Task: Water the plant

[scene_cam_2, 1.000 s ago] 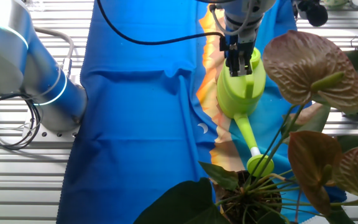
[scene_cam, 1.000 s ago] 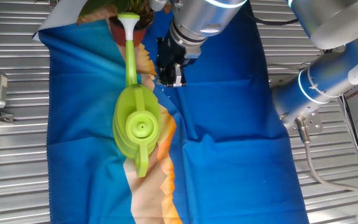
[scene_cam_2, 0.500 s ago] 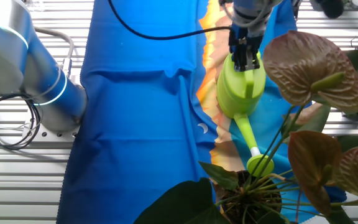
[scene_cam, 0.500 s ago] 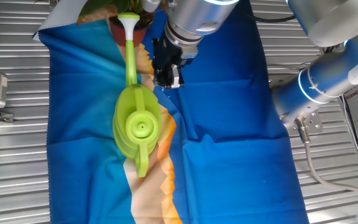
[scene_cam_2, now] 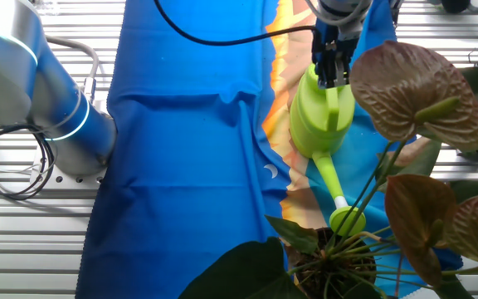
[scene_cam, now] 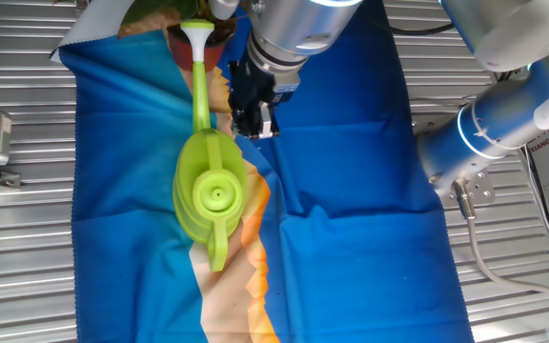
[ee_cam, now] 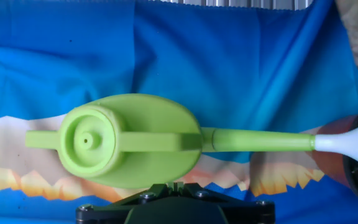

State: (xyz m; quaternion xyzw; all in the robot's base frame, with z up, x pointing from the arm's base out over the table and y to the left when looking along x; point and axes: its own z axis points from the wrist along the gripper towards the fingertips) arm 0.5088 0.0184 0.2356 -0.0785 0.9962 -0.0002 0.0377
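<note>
One fixed view: the watering can (scene_cam: 211,195) is seen lying on the blue cloth (scene_cam: 351,238) over the worktop (scene_cam: 17,267), long axis running from handle at the near end up to the spout rose, which sits at the plant (scene_cam: 174,14) at the top edge. The gripper (scene_cam: 254,122) is held just beside the can's body, on its spout side & to the right; vs. 1 s ago it is shifted slightly left, toward the can.

Other fixed view: the gripper (scene_cam_2: 332,73) is seen directly over the can (scene_cam_2: 322,116), at its handle end; earlier it was lower in frame. The spout points to the plant (scene_cam_2: 405,166) w/ big reddish-brown leaves.

Hand view: the can (ee_cam: 129,149) is laid crosswise just ahead of the gripper, spout to the right. The jaws are closed; probably nothing is held.
</note>
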